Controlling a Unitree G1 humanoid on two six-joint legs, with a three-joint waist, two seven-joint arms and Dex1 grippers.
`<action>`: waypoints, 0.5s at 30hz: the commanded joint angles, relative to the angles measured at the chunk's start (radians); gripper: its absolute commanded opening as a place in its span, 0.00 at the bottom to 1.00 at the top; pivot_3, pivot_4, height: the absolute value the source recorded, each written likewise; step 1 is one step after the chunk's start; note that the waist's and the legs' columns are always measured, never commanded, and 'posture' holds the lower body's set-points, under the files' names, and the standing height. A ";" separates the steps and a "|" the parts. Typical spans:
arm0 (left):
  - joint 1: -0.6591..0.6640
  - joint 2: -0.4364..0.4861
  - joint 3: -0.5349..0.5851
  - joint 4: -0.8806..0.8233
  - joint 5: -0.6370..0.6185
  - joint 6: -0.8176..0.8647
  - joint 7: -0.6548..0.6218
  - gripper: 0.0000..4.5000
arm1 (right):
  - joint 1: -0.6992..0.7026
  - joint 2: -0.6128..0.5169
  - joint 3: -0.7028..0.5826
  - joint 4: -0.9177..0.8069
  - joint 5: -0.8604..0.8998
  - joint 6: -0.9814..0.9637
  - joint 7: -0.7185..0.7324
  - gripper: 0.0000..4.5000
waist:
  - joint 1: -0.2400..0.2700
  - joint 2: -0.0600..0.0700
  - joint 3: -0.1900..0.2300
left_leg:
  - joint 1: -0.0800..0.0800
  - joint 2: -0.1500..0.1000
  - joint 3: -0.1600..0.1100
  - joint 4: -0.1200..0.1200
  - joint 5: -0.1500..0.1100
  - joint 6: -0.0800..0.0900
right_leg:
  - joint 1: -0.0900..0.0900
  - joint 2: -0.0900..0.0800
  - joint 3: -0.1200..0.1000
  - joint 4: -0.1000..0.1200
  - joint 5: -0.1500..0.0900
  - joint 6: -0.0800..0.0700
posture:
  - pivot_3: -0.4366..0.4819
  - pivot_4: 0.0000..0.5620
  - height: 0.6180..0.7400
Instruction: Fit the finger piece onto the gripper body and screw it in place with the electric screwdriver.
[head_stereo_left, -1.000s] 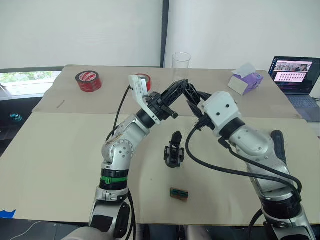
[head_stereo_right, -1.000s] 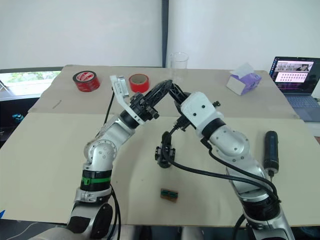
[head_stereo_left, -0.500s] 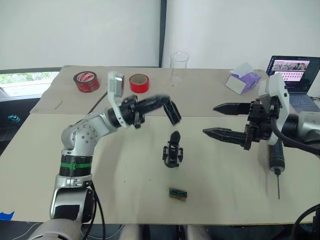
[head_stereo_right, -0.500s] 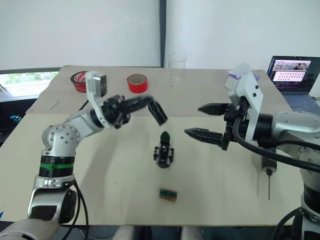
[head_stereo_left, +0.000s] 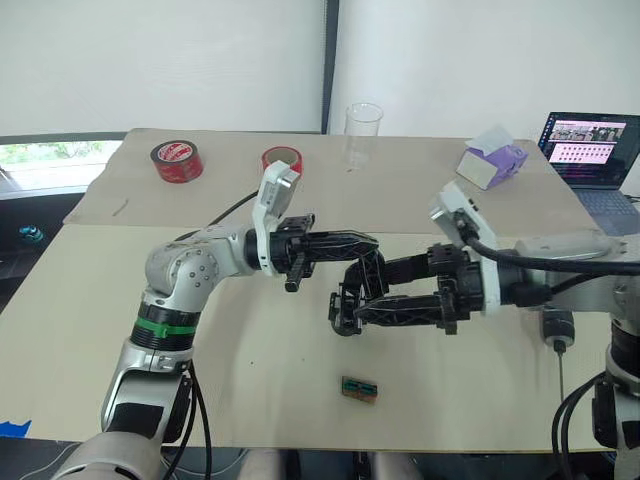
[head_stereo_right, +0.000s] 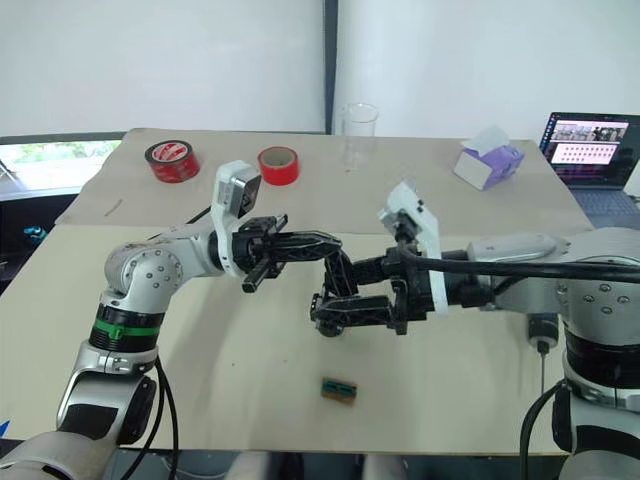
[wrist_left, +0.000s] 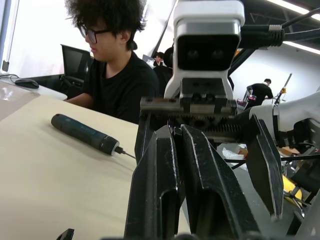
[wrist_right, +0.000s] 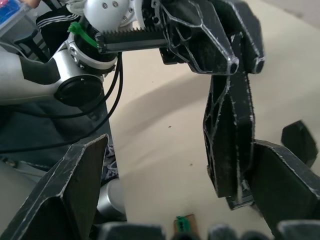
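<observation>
A: So, what lies nearest on the counter (head_stereo_left: 120, 300)?

B: A small flat green-brown piece (head_stereo_left: 358, 388), well short of both sets of jaws, towards the near edge.

A: And the jaws themselves?

B: They meet over the middle. The left gripper (head_stereo_left: 350, 243) reaches in with its fingers pressed together; in the left wrist view they lie flat against each other, and a black wedge-shaped part, seemingly the finger piece (head_stereo_left: 359, 282), hangs down from their tip. The right gripper (head_stereo_left: 352, 297) comes from the other side with its jaws spread wide, one finger on either side of that hanging wedge.

A: Where is the gripper body?

B: The gripper body (head_stereo_left: 341, 313) sits on the counter right at the tip of the right jaws' lower finger, just beneath the wedge. Whether the wedge touches it I cannot tell.

A: The electric screwdriver?

B: The electric screwdriver (head_stereo_left: 557, 328) lies on the counter behind the right jaws, past the wrist, well apart from the gripper body. Its bit points to the near edge.

A: Further back?

B: Beyond the left jaws, two red tape rolls (head_stereo_left: 177, 161) and a clear cup (head_stereo_left: 364, 133). Beyond the right jaws, a purple tissue box (head_stereo_left: 491, 160) and an open laptop (head_stereo_left: 590, 150).
</observation>
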 joint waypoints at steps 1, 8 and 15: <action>0.000 0.008 0.001 -0.047 0.007 -0.009 -0.010 0.00 | -0.009 -0.028 0.022 -0.005 0.105 -0.052 -0.090 0.99 | 0.001 0.000 0.000 | 0.000 0.000 0.000 0.000 0.000 0.000 | 0.000 0.000 0.000 0.000 0.000 0.000 | 0.48 0.27 1.00; 0.018 0.045 -0.037 -0.082 0.028 0.001 -0.058 0.00 | -0.012 -0.059 0.081 -0.005 0.172 -0.110 -0.174 0.99 | 0.000 0.000 0.000 | 0.000 0.000 0.000 0.000 -0.003 0.005 | 0.000 0.001 0.000 0.001 -0.002 0.003 | 0.48 0.27 1.00; 0.025 0.042 -0.043 -0.082 0.046 -0.009 -0.052 0.00 | -0.003 -0.091 0.107 -0.011 0.181 -0.129 -0.176 0.82 | 0.001 0.000 0.000 | 0.000 0.000 0.000 0.000 -0.003 0.005 | 0.000 0.000 0.000 0.000 -0.002 0.003 | 0.48 0.27 1.00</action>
